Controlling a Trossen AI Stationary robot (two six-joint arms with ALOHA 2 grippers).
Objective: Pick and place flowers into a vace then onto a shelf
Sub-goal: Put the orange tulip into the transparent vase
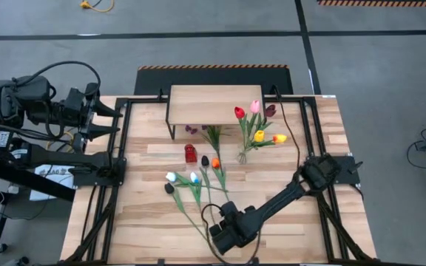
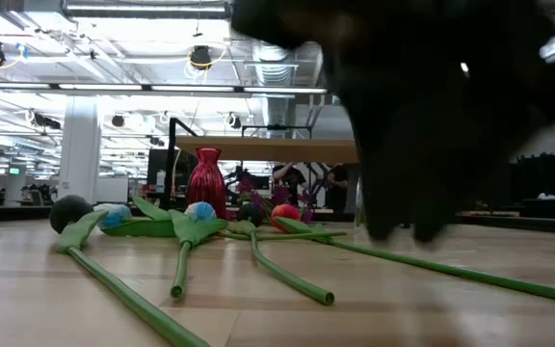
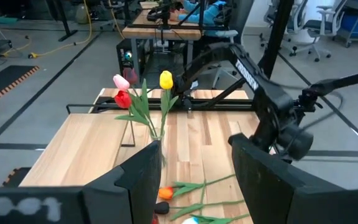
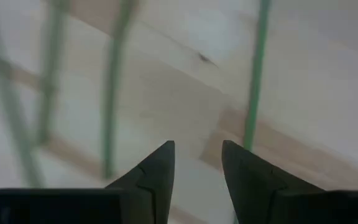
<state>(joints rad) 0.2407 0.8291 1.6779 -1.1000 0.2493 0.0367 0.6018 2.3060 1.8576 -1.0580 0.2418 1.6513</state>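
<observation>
- Right gripper is held low over the green stems, fingers parted, nothing pinched.
- Tulips are laid just before the red vase; others beside the shelf.
- Left gripper is parked left of the vase, jaws spread, empty.

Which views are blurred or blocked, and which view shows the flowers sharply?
Right wrist view: green stems are soft and out of focus. Low view: a dark arm close to the lens blocks the right side. High view: the flowers and shelf look sharp, evenly lit.
</observation>
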